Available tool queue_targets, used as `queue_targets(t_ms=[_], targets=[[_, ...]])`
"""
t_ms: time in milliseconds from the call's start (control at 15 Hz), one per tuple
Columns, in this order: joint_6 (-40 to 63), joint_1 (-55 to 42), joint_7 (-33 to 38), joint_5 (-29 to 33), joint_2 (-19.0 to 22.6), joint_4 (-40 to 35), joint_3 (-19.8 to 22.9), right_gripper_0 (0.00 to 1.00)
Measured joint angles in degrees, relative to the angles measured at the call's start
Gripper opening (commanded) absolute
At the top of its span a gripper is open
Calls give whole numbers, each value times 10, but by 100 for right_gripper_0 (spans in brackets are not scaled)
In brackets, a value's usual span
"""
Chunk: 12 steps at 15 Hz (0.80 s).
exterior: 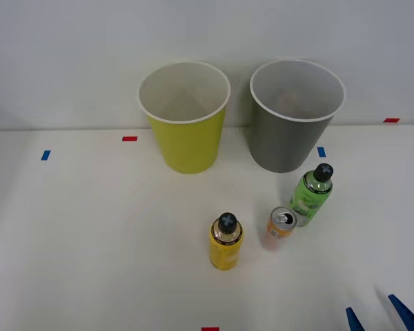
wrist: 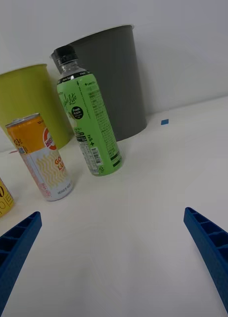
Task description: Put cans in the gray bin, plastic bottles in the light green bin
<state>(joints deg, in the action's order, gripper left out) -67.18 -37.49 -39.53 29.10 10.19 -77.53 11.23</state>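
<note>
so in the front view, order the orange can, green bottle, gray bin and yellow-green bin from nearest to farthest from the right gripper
1. Orange can and green bottle: too close to call, both standing just ahead and to the left of the open right gripper.
2. Gray bin: behind the green bottle, at the table's back.
3. Yellow-green bin: back row, farther left.

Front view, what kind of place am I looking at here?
Probably a lab test setup for sorting: a bare white table against a plain wall, tape markers on it, and two bins, yellow-green and gray.
</note>
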Motion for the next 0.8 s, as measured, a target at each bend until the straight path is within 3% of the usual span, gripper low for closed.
queue_targets(t_ms=[533, 800], targets=[[-34, -17, -21, 0, 5, -42, 4, 100], [-33, -35, -81, -6, 3, -65, 5, 100]])
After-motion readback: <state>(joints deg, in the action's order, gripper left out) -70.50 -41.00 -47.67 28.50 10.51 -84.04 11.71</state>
